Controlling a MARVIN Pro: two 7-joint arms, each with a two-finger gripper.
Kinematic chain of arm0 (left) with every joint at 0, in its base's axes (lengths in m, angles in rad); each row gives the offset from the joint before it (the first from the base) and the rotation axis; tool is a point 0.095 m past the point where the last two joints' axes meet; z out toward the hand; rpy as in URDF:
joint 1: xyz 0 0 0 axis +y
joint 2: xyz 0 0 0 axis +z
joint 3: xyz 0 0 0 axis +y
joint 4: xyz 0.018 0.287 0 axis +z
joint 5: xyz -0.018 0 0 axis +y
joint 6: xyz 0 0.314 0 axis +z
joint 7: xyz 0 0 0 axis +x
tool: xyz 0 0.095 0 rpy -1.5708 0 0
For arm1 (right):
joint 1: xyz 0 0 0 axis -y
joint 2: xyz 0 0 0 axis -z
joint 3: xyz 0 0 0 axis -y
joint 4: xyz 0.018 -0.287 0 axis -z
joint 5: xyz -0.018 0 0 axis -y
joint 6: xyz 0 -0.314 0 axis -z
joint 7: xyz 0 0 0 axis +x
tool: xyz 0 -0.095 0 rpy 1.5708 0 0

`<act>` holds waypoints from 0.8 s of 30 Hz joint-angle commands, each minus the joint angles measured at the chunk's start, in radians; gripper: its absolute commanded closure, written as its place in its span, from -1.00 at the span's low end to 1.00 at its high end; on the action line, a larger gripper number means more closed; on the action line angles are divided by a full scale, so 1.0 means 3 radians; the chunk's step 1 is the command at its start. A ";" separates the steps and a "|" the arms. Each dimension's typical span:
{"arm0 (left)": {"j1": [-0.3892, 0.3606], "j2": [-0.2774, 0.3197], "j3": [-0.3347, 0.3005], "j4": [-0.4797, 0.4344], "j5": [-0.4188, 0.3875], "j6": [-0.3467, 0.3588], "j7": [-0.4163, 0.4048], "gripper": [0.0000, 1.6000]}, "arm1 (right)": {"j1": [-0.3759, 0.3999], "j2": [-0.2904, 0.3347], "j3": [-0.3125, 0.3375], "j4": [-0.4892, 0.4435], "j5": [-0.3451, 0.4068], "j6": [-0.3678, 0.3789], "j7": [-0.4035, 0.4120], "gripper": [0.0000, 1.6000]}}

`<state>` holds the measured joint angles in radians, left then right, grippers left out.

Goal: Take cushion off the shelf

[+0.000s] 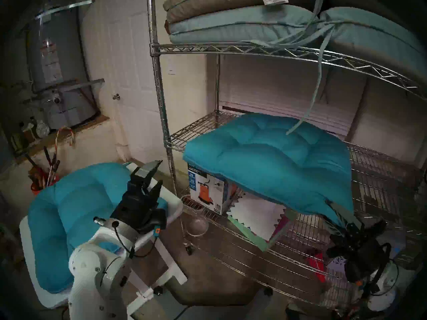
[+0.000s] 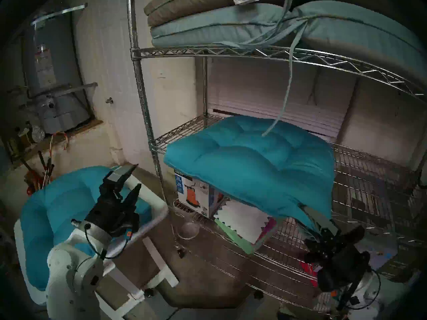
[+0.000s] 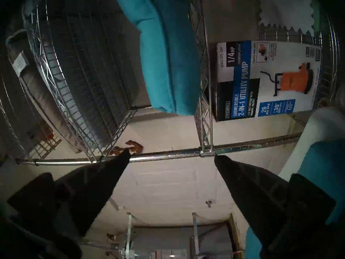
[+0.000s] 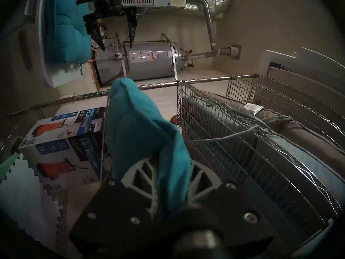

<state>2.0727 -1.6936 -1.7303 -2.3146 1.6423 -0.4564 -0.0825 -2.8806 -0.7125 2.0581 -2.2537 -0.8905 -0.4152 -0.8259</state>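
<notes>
A teal tufted cushion [image 1: 272, 160] [image 2: 254, 160] lies on the middle tier of the chrome wire shelf [image 1: 159, 86] [image 2: 138, 81], its near edge drooping past the tier's front. My right gripper [image 1: 344, 222] [image 2: 320, 227] sits low at the right, shut on the cushion's near right corner. The right wrist view shows the teal fabric [image 4: 141, 126] pinched between the white lattice fingers [image 4: 138, 172]. My left gripper [image 1: 159, 173] [image 2: 137, 176] [image 3: 171, 155] is open and empty, left of the shelf's front post [image 3: 168, 155], above a second teal cushion [image 1: 76, 208].
The second cushion rests on a small white table [image 1: 171, 208]. Grey and pale blue cushions [image 1: 231, 24] are stacked on the upper tier, ties hanging down. A pump box [image 1: 205, 188] and foam mats [image 1: 254, 218] fill the lower tier. A water heater [image 1: 57, 70] stands far left.
</notes>
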 commanded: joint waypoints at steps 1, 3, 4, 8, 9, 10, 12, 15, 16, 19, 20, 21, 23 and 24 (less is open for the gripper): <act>-0.0343 0.0127 0.0125 0.0040 -0.0116 0.0088 -0.0189 -1.00 | 0.0003 -0.0342 0.0101 -0.0118 -0.0033 -0.0228 0.0057 1.00; -0.0454 0.0164 0.0192 0.0102 -0.0150 0.0133 -0.0304 -1.00 | 0.0003 -0.0454 0.0152 -0.0134 -0.0060 -0.0342 0.0129 1.00; -0.0454 0.0164 0.0192 0.0102 -0.0150 0.0133 -0.0304 -1.00 | 0.0003 -0.0454 0.0152 -0.0134 -0.0060 -0.0342 0.0129 1.00; -0.0636 0.0211 0.0284 0.0205 -0.0184 0.0185 -0.0456 -1.00 | 0.0003 -0.0638 0.0233 -0.0158 -0.0095 -0.0519 0.0240 1.00; -0.0658 0.0219 0.0309 0.0222 -0.0184 0.0193 -0.0476 -1.00 | 0.0003 -0.0661 0.0246 -0.0160 -0.0099 -0.0549 0.0258 1.00; -0.0702 0.0229 0.0331 0.0248 -0.0187 0.0206 -0.0511 -1.00 | 0.0003 -0.0706 0.0266 -0.0166 -0.0106 -0.0596 0.0286 1.00; -0.0780 0.0249 0.0383 0.0290 -0.0200 0.0223 -0.0566 -1.00 | 0.0003 -0.0785 0.0304 -0.0173 -0.0117 -0.0678 0.0337 1.00; -0.0923 0.0282 0.0501 0.0354 -0.0214 0.0270 -0.0673 -1.00 | 0.0003 -0.0934 0.0387 -0.0193 -0.0124 -0.0846 0.0443 1.00; -0.0923 0.0282 0.0501 0.0354 -0.0214 0.0270 -0.0673 -1.00 | 0.0003 -0.0934 0.0387 -0.0193 -0.0124 -0.0846 0.0443 1.00; -0.1020 0.0302 0.0591 0.0401 -0.0205 0.0305 -0.0740 -1.00 | 0.0003 -0.1036 0.0446 -0.0207 -0.0114 -0.0964 0.0520 1.00; -0.1087 0.0309 0.0617 0.0435 -0.0207 0.0314 -0.0775 -1.00 | 0.0003 -0.1104 0.0475 -0.0221 -0.0112 -0.1019 0.0561 1.00; -0.1092 0.0313 0.0643 0.0434 -0.0203 0.0321 -0.0781 -1.00 | 0.0003 -0.1111 0.0484 -0.0219 -0.0105 -0.1038 0.0573 1.00; -0.1185 0.0322 0.0700 0.0475 -0.0203 0.0345 -0.0835 -1.00 | 0.0003 -0.1208 0.0536 -0.0231 -0.0093 -0.1130 0.0639 1.00; -0.1214 0.0325 0.0725 0.0488 -0.0201 0.0359 -0.0855 -1.00 | 0.0003 -0.1238 0.0559 -0.0233 -0.0084 -0.1169 0.0666 1.00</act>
<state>1.8124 -1.6094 -1.5613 -2.1712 1.5864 -0.3723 -0.3185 -2.8804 -0.9801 2.1816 -2.2930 -0.9368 -0.6944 -0.6453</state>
